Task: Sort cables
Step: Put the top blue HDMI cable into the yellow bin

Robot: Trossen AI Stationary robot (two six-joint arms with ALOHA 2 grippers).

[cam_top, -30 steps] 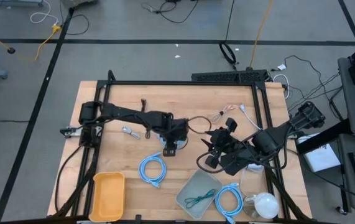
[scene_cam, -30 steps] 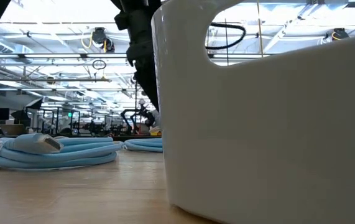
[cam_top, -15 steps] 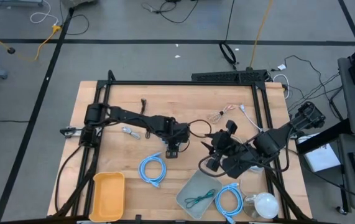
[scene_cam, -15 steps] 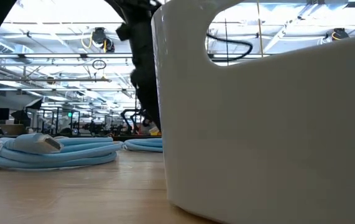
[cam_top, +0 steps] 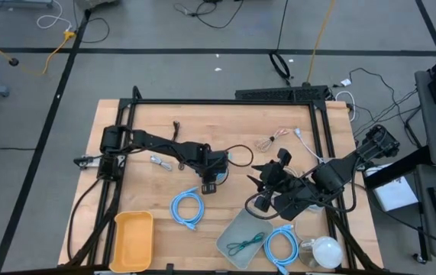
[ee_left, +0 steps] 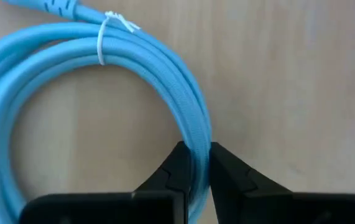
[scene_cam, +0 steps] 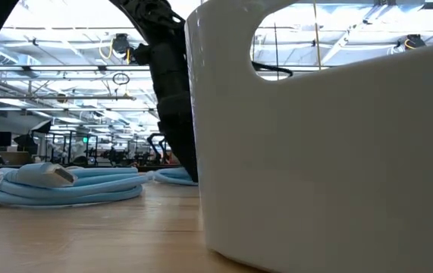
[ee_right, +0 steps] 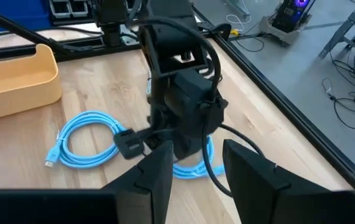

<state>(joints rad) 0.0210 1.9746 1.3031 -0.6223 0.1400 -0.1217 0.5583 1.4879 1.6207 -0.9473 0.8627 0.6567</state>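
Observation:
My left gripper (cam_top: 210, 184) points down at mid-table and is shut on a light-blue coiled cable (ee_left: 146, 59), tied with a white zip tie and lying flat on the wood. The right wrist view also shows this coil (ee_right: 193, 168) under the left gripper. My right gripper (cam_top: 259, 200) is open and empty just to its right, its fingers (ee_right: 158, 171) aimed at the left gripper. Two more light-blue coils (cam_top: 187, 207) (cam_top: 279, 244) lie near the front. A teal cable (cam_top: 244, 244) lies in the grey tray (cam_top: 229, 248). My left gripper pinches the bundled strands of the light-blue coil at one side of the loop (ee_left: 193, 134) between its two fingers. The fingers come from above, pointing down, and lie across the strands. The coil lies flat on the table.
A yellow bin (cam_top: 132, 238) stands at the front left, and a round white object (cam_top: 321, 249) at the front right. A beige bundle (cam_top: 273, 140), a grey bundle (cam_top: 159, 161) and a small black one (cam_top: 176, 127) lie farther back. A white container (scene_cam: 330, 152) fills the low view.
My left gripper has gone down onto the light-blue coil, as the arm's drop in the low view shows, and has barely shifted sideways. The black cord looped behind it has sunk with it.

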